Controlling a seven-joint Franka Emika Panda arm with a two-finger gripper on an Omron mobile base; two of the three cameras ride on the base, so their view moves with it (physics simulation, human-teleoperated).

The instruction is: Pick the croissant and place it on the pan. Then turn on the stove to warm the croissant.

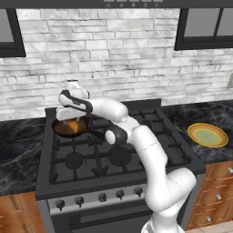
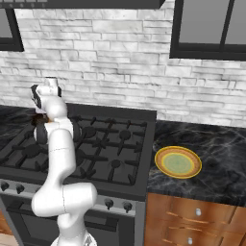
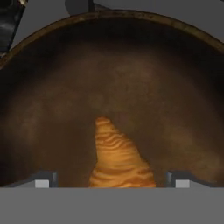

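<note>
The croissant (image 3: 119,157) is seen lying in the pan (image 3: 183,109), at six o'clock between the spread fingers (image 3: 43,180) of the gripper (image 3: 113,180), apparently let go. The placing step seems done; a stove (image 1: 136,157) knob (image 1: 102,197) must be reached next.

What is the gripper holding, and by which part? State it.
Nothing. The gripper stands open, its fingertips apart on either side of the croissant, which lies in the pan.
</note>
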